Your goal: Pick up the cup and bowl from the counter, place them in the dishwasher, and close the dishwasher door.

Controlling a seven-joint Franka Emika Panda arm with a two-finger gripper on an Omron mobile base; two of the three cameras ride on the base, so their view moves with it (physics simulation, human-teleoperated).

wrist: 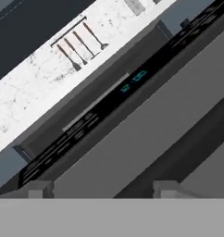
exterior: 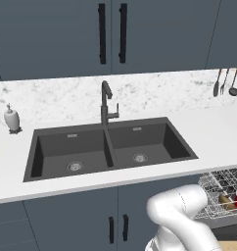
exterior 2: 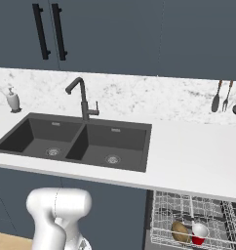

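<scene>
Closing stage: the cup (exterior 2: 199,233) and the bowl (exterior 2: 180,231) sat side by side in the wire rack (exterior 2: 188,219) of the dishwasher (exterior: 223,196), both off the counter (exterior 2: 188,156).
Tool: the gripper (wrist: 102,187) looked spread, two tips well apart with nothing between them.
Ahead of the tool: the dishwasher door (wrist: 146,134), a flat grey panel running slantwise just past the tips, its lit control strip (wrist: 132,82) further on.
Remaining step, my read: swing that door shut.
Risk: rack looked pulled out; the door could jam on it.
Risk: an off-centre push might slide off the panel.
</scene>
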